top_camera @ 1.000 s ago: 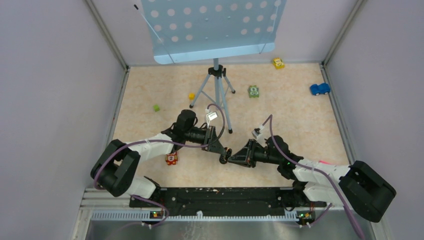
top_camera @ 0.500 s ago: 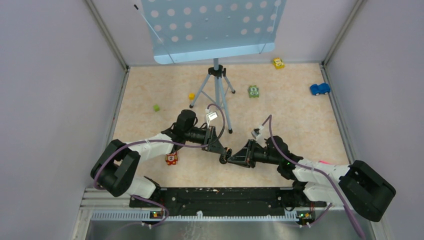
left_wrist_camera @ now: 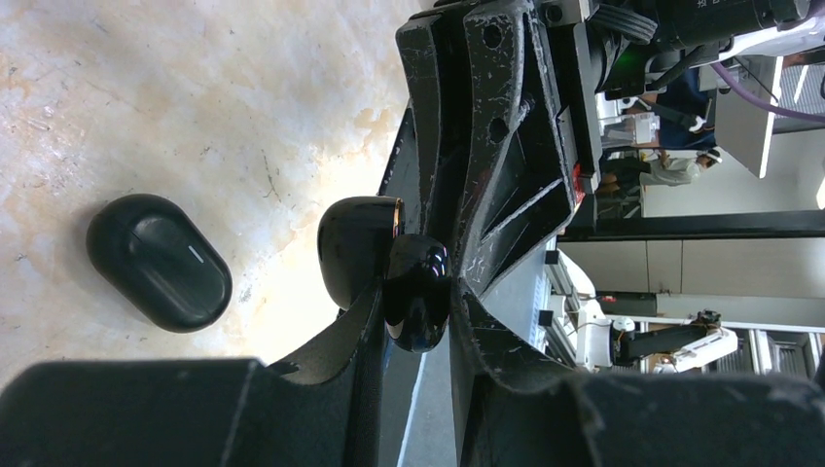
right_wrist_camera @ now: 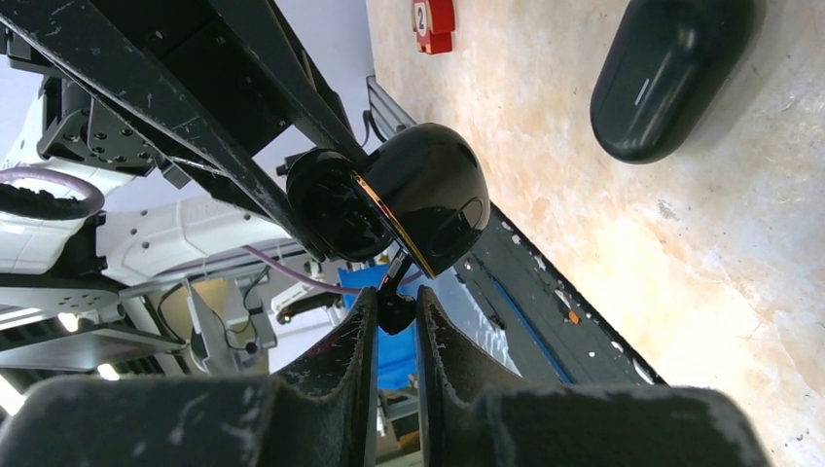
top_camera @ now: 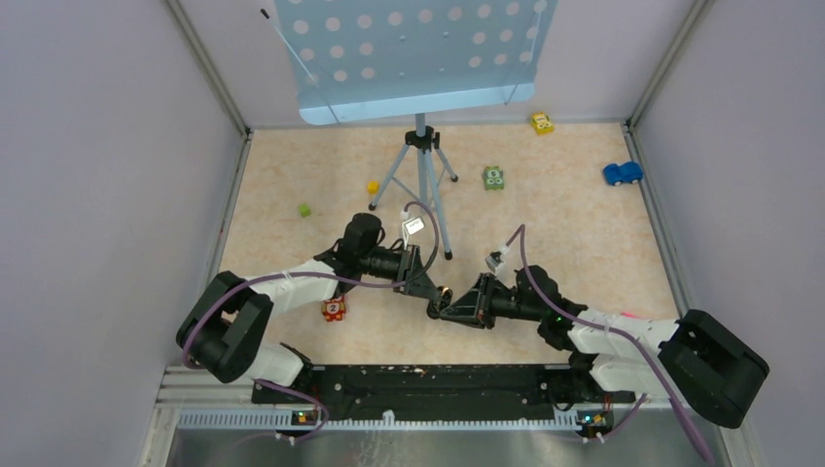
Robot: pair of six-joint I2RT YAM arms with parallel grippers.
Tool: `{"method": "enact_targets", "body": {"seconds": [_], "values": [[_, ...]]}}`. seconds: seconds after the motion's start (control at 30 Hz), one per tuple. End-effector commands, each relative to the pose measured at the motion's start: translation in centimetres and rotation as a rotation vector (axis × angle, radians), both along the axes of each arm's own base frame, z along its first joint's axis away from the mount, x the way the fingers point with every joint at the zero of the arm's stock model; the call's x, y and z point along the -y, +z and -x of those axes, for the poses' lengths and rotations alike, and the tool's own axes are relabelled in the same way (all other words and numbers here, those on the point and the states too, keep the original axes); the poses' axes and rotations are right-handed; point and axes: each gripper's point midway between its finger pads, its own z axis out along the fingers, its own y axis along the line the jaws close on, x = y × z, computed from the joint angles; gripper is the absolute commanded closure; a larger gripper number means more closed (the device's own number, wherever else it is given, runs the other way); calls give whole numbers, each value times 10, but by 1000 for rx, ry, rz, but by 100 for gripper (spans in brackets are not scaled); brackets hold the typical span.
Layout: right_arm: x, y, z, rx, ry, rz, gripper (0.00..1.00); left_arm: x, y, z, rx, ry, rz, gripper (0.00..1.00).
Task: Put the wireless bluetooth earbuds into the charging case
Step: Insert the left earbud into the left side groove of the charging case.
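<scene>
Fingers of the left gripper (left_wrist_camera: 416, 304) clamp the glossy, open charging case; right gripper (right_wrist_camera: 394, 307), nearly closed, pinches an earbud. Another dark, rounded object lies on the table below them.

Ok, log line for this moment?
left gripper: shut on charging case | right gripper: pinching earbud | charging case: open, in left gripper
</scene>
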Motion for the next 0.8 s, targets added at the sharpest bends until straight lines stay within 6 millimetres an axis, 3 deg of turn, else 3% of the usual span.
{"method": "enact_targets", "body": {"seconds": [0.0, 0.37, 0.57, 0.77], "values": [[-4, 22, 0, 38, 4, -63, 100, 3, 16, -1, 90, -37, 62, 100], [6, 32, 15, -28, 10, -151, 100, 3, 18, 0, 253, -105, 104, 100], [9, 37, 19, -61, 8, -201, 100, 1, 30, -3, 361, -67, 146, 100], [5, 54, 18, -60, 26, -273, 100, -1, 31, -2, 381, -66, 146, 100]]}}
